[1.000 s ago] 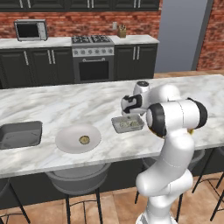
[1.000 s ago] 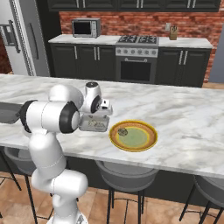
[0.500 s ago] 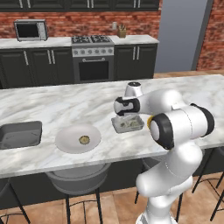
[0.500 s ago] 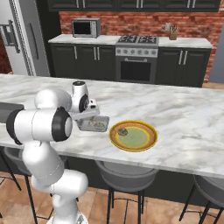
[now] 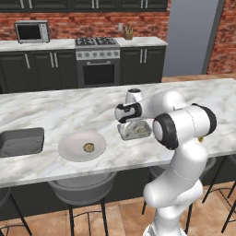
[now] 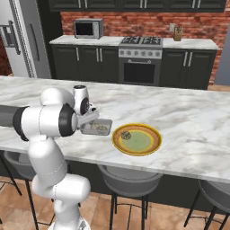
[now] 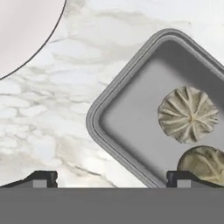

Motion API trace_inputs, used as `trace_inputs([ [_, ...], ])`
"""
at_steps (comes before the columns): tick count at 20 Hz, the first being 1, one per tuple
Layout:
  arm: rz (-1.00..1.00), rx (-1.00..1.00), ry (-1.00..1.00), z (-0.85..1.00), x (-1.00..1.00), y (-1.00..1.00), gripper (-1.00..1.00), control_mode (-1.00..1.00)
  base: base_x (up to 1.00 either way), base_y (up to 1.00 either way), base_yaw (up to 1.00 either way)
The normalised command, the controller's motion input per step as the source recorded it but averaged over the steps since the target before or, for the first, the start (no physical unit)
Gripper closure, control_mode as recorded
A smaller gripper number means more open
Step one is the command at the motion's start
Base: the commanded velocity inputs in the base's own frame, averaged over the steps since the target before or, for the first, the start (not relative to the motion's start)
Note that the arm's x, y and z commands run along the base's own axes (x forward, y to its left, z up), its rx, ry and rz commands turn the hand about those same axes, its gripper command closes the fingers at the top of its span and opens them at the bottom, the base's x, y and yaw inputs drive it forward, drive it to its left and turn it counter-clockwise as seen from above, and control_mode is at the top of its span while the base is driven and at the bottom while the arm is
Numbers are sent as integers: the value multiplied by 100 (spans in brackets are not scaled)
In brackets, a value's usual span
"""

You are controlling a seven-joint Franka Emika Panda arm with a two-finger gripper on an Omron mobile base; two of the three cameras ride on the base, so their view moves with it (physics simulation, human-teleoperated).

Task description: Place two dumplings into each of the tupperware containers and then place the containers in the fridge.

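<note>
Gripper (image 7: 111, 177) jaws spread wide, holding nothing, hovering over the near corner of a tupperware container (image 7: 131, 131) on the marble counter (image 7: 52, 113). Two dumplings (image 7: 188, 114) inside it, side by side. White plate (image 5: 82, 145) beyond holds one dumpling (image 5: 88, 147).

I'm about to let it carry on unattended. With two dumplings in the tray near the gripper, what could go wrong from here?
1. The open gripper hangs over the tray corner; a descent there might clip the rim and shove or tip it.
2. One fingertip sits beside a dumpling and could squash it.
3. The white plate lies close by, so a sliding tray might bump it.
</note>
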Motion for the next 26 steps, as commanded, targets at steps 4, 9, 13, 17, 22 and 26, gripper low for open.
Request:
trace_inputs([
  [4,16,0,0,-26,11,33,-100,-100,0,0,0],
  [9,21,0,0,-33,34,5,-100,-100,0,0,0],
  [13,22,0,0,-40,26,3,-100,-100,0,0,0],
  [17,22,0,0,-40,21,4,-100,-100,0,0,0],
  [22,17,0,0,-54,5,0,-100,-100,0,0,0],
  [26,10,0,-3,-52,0,-13,100,-100,0,0,0],
])
